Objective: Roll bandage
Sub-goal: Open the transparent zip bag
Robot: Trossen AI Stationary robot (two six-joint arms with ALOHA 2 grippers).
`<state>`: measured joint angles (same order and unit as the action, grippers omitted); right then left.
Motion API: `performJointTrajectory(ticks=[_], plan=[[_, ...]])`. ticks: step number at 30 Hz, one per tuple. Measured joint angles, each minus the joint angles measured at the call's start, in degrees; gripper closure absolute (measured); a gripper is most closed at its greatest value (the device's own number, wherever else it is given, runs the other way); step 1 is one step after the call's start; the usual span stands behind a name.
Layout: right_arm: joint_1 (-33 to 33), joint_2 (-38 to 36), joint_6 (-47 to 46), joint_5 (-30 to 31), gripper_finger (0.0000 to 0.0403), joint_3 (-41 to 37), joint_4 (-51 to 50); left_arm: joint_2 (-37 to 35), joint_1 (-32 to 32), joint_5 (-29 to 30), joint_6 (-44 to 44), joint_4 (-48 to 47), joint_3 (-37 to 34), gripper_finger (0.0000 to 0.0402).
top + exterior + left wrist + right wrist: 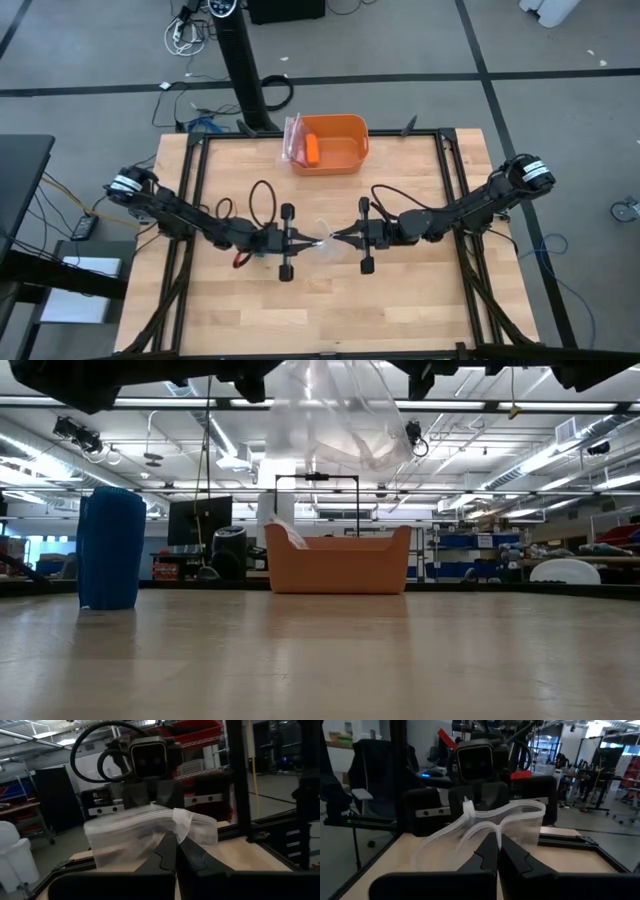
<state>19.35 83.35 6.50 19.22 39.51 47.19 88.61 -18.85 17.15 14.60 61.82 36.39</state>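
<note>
Both grippers, left gripper [303, 241] and right gripper [338, 237], pinch a crinkly clear plastic bag [322, 246]; the soft, light blue bandage roll [111, 547] stands untouched, best grasped around its middle.

Right gripper [498, 840] has its dark fingers pinched together on the zip edge of the clear plastic bag [485, 832], which hangs stretched above the wooden table [560, 857]. Straight across, the left gripper [470, 807] grips the bag's other end, its wrist camera facing us.
</note>
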Motion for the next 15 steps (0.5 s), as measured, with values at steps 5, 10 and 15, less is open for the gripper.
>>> performJointTrajectory(ticks=[5, 10, 15], plan=[[-0.7, 0.0, -0.5, -2.7, 0.0402, 0.5, -0.9, 1.9, 1.1, -1.4, -0.1, 0.0, 2.0, 0.0401], [-1.6, 0.0, -0.1, -3.2, 0.0403, 0.8, -1.3, 3.6, 2.3, -2.9, 0.0, -0.7, 4.3, 0.0401], [-2.1, 0.0, -0.4, -4.1, 0.0403, 0.8, -2.1, 3.7, 3.1, -3.6, 0.1, -0.7, 4.4, 0.0401]])
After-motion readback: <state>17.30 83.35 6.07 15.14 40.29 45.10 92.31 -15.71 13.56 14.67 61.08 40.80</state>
